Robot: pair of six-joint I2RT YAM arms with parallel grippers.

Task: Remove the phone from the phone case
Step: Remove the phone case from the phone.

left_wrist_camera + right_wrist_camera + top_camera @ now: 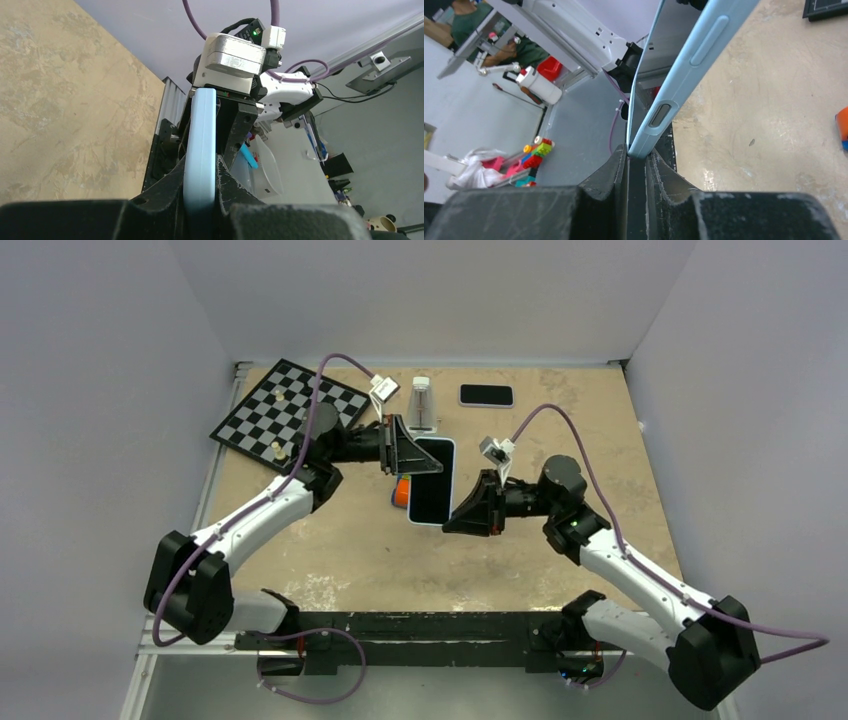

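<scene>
The phone [432, 482], dark screen up, sits in a light blue phone case [448, 455] and hangs above the middle of the table between both arms. My left gripper [408, 455] is shut on the case's far left edge. In the left wrist view the blue case [201, 135] runs edge-on between the left gripper's [200, 161] jaws. My right gripper [458, 520] holds the near right corner. In the right wrist view the case's corner [659, 117], with its button and port cut-out, sits pinched at the tips of the right gripper [638, 151].
A chessboard [290, 410] with a few pieces lies at the far left. A clear bottle [422, 405] stands behind the phone. A second black phone [486, 395] lies at the back. An orange and blue block [401, 492] rests on the table under the held phone.
</scene>
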